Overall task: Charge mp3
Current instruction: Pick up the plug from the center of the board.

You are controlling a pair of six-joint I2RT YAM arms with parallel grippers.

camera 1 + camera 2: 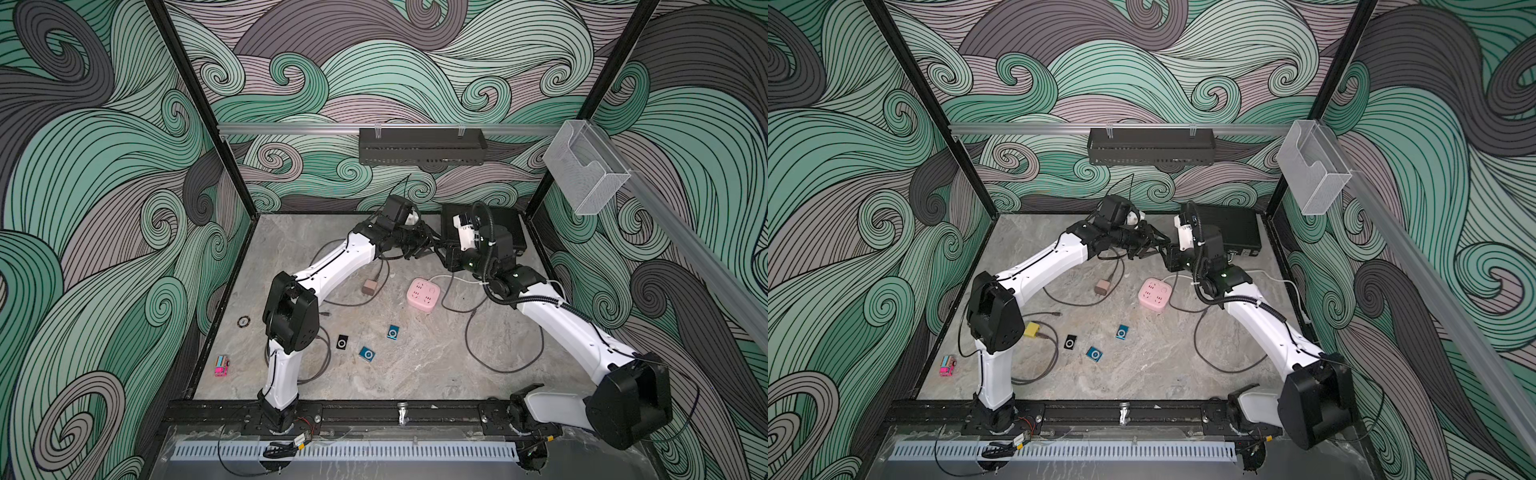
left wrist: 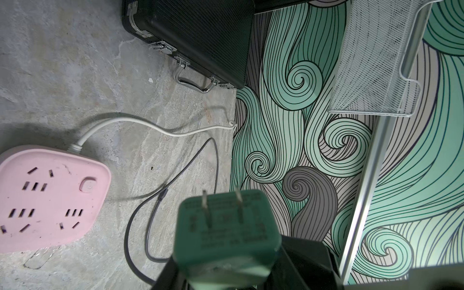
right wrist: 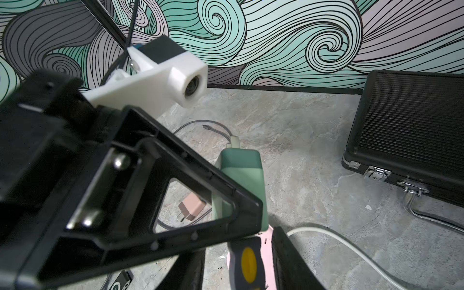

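Swirls of teal and grey cover the walls (image 1: 83,208), and on the grey marble table (image 1: 415,374) a pink toy truck (image 1: 221,365) sits at the left edge. A black mp3 player (image 1: 342,342) and two blue mp3 players (image 1: 367,354) lie flat near the front. Behind the brown charger (image 1: 369,286) and the pink power strip (image 1: 423,294), the left gripper (image 1: 428,246) clamps a green charger (image 2: 226,231) off the table, prongs out. The right gripper (image 3: 237,263) is right against it, but its grip cannot be told, and a black case (image 1: 505,226) fills the back right corner with a mesh tray (image 1: 582,166) on the wall.
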